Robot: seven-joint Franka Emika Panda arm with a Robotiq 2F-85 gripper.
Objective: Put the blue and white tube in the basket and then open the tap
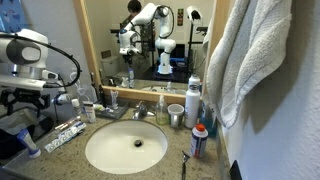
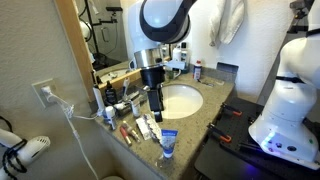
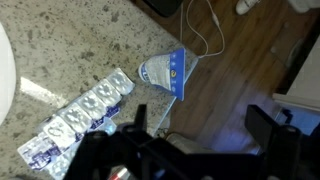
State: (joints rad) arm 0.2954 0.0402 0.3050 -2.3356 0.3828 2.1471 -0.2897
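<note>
At the worktop's very edge stands the blue and white tube, its blue end up and, from above, seen against the wooden floor. An exterior view shows it at the near corner of the worktop. It carries some print with a small yellow spot, too blurred to read.

Just beside the tube, further in on the stone, lie silvery blister packs (their lettering is also illegible). A thin white cable loops across the floor beyond.

The hand hangs above the worktop edge, well short of the tube, with its fingers spread wide and nothing between them. In an exterior view it points down at a slant between the sink and the clutter along the edge.

The tap stands behind the sink, under the mirror. A blue bottle with a red cap stands to one side of the basin, and a pale towel hangs above it. I cannot pick out the basket with certainty.
</note>
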